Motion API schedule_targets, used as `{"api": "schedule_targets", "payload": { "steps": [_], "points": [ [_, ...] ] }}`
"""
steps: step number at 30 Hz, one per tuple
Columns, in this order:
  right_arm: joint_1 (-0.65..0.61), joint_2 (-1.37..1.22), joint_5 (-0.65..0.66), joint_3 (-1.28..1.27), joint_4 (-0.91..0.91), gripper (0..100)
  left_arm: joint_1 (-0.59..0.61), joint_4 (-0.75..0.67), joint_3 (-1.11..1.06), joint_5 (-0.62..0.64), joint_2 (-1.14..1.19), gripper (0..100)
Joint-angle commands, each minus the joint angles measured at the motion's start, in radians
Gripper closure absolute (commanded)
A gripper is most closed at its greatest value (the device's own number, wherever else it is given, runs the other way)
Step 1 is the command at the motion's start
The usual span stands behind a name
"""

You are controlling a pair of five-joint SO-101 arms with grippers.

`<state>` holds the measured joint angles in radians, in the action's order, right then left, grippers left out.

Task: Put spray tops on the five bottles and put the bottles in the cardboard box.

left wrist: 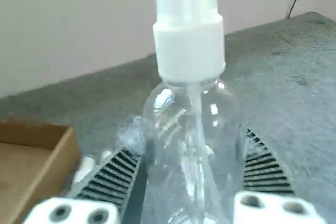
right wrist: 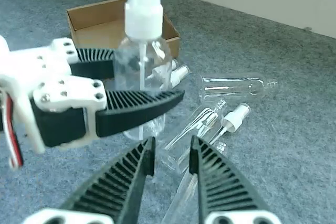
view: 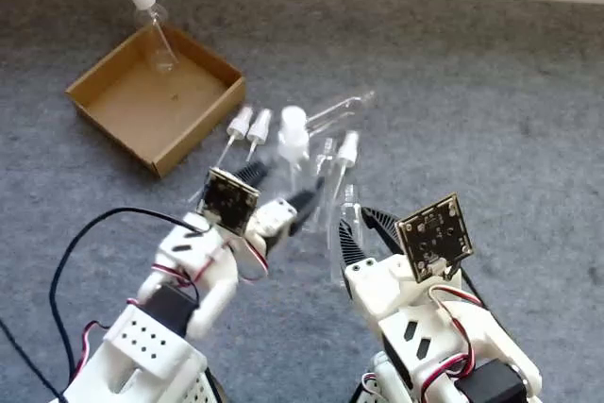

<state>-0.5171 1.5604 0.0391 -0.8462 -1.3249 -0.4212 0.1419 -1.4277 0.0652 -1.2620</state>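
High view: we are pinching an upright, capped bottle [view: 293, 153] in the left claw [view: 278, 186], its long axis standing vertical. The cardboard box [view: 198, 134] is lying at ten o'clock from it, nearer this arm, and is holding a second bottle [view: 160, 44] leaning at its far corner. The right claw [view: 364, 233] is hovering slightly spread.

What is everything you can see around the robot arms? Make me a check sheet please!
Surface: grey carpet.
Job's things: cardboard box with one capped bottle leaning inside; loose spray tops and three bare bottles lying on the carpet.
Clutter: nothing seen.
Grippers: left gripper shut on held bottle, spray top on; right gripper open.
Cables: black cable by the left arm.
Surroundings: pale wall behind.
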Motion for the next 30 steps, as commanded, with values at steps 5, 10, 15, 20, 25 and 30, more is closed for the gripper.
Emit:
{"api": "schedule_targets", "payload": {
  "steps": [5, 10, 15, 20, 25, 30],
  "points": [
    [-0.016, 0.002, 0.012, 0.002, -0.004, 89.9, 0.292, -0.021, 0.226, -0.183, -0.008, 89],
    [-0.016, 0.004, 0.012, -0.084, 0.050, 89.9, 0.404, 0.003, 0.348, -0.183, 0.027, 89],
    [0.001, 0.004, 0.012, -0.196, 0.150, 89.9, 0.456, 0.130, 0.570, -0.184, 0.234, 89],
    [0.125, 0.004, 0.012, -0.294, 0.272, 89.9, 0.538, 0.124, 0.684, -0.186, 0.430, 89],
    [0.165, 0.004, 0.012, -0.424, 0.404, 89.9, 0.639, 0.023, 0.725, -0.186, 0.627, 89],
    [0.168, 0.004, 0.012, -0.529, 0.512, 89.9, 0.705, -0.124, 0.759, -0.186, 0.822, 89]
  ]
}}
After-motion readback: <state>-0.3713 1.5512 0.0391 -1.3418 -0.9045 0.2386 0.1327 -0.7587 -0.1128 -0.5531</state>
